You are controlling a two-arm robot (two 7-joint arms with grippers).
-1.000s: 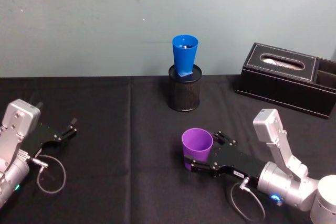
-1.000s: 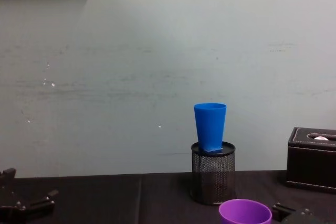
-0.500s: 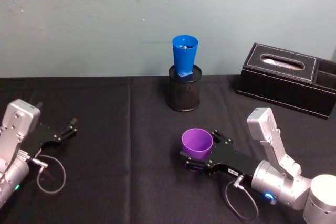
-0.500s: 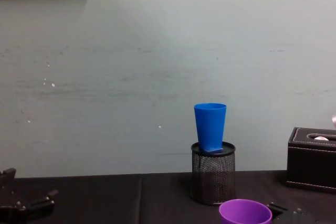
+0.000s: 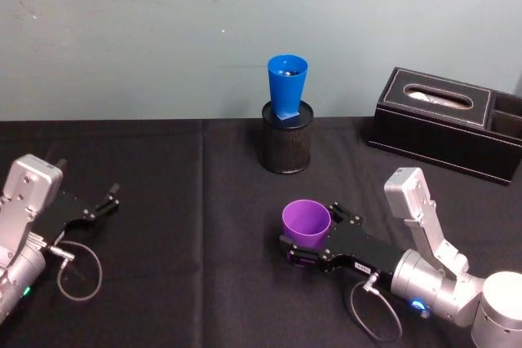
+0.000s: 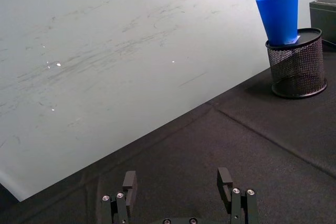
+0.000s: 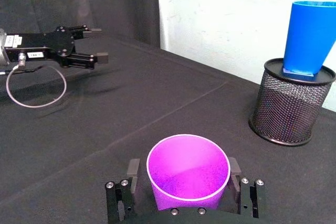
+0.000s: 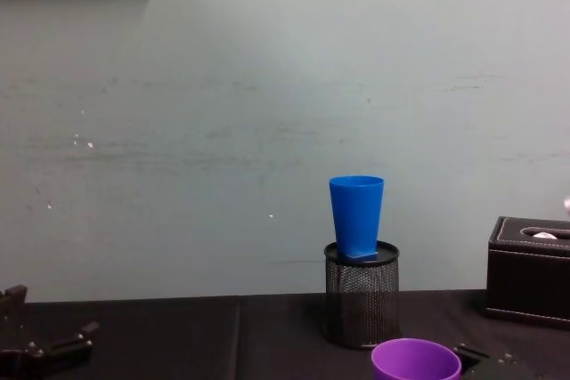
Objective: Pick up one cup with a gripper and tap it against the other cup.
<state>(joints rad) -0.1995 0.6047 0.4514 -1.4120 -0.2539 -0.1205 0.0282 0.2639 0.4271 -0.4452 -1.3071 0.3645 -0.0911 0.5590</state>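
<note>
Right hand (image 7: 184,167), spread around the purple cup (image 5: 307,222), has barely shifted since half a second ago.

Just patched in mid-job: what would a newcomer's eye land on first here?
The bright blue cup perched on top of the black wire-mesh pen holder at the back centre of the table stands out first. Next comes the purple cup standing near the front, with the right claw set around it. The left claw lies idle, open, at the table's left.
</note>
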